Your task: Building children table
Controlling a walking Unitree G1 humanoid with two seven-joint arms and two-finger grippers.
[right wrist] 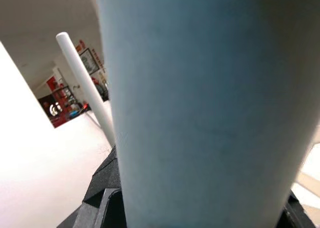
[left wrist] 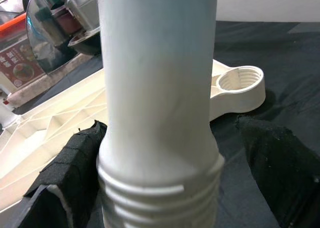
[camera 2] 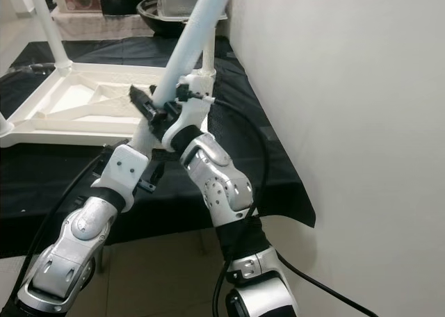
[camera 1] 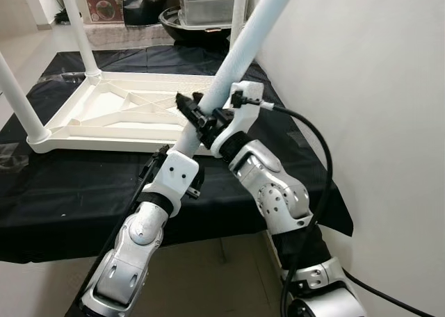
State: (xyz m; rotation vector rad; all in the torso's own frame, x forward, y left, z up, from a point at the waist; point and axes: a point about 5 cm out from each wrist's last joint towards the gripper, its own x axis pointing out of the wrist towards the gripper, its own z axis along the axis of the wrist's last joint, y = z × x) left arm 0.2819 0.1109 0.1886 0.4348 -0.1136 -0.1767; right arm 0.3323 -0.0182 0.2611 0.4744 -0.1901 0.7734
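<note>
Both hands are around one loose white table leg [camera 1: 243, 46], tilted above the black-covered bench [camera 1: 55, 192]. The right hand [camera 1: 201, 115] clamps its middle; the left hand [left wrist: 165, 188] brackets its threaded end, near the upturned tabletop [camera 1: 118, 115].

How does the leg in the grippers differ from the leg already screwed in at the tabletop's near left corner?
The held leg leans, off the tabletop, its threaded end bare, with the left gripper and right gripper around it. The fitted leg sits seated in its corner socket, untouched. Both are plain white tubes.
</note>
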